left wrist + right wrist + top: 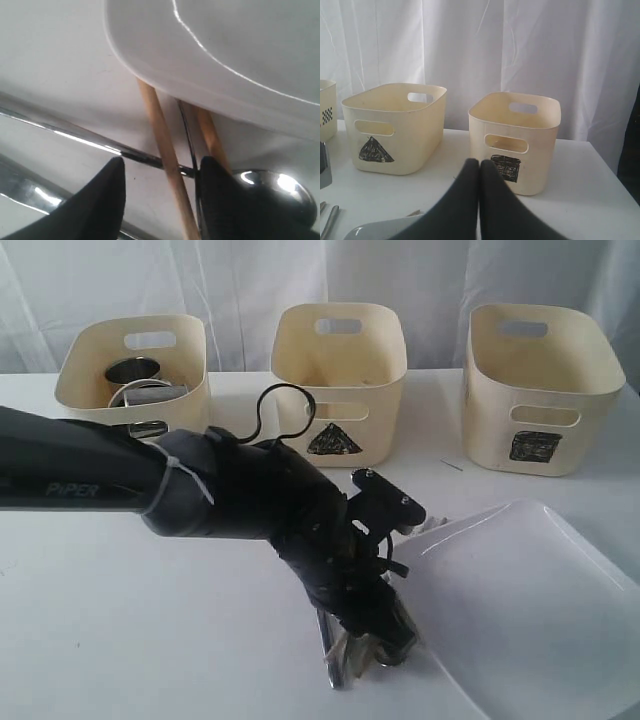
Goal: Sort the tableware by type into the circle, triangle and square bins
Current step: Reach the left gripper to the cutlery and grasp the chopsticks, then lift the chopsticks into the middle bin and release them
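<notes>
My left gripper (pixel 378 645) is down on the table at the near left edge of the large white square plate (pixel 530 600), over steel cutlery (pixel 338 660). In the left wrist view it (pixel 160 172) is open, and one wooden chopstick (pixel 162 135) runs between its fingers (pixel 107 195) without either touching it. A second chopstick (pixel 212 137) and a steel handle (pixel 75 135) lie alongside, partly under the plate (pixel 225 50). My right gripper (pixel 479 167) is shut and empty, facing the triangle bin (pixel 395 130) and the square bin (pixel 515 140).
Along the back stand the circle bin (pixel 130 370) holding steel vessels (pixel 135 372), the triangle bin (pixel 338 380) and the square bin (pixel 540 390). A white curtain hangs behind them. A spoon bowl (pixel 280 185) lies by the left fingers.
</notes>
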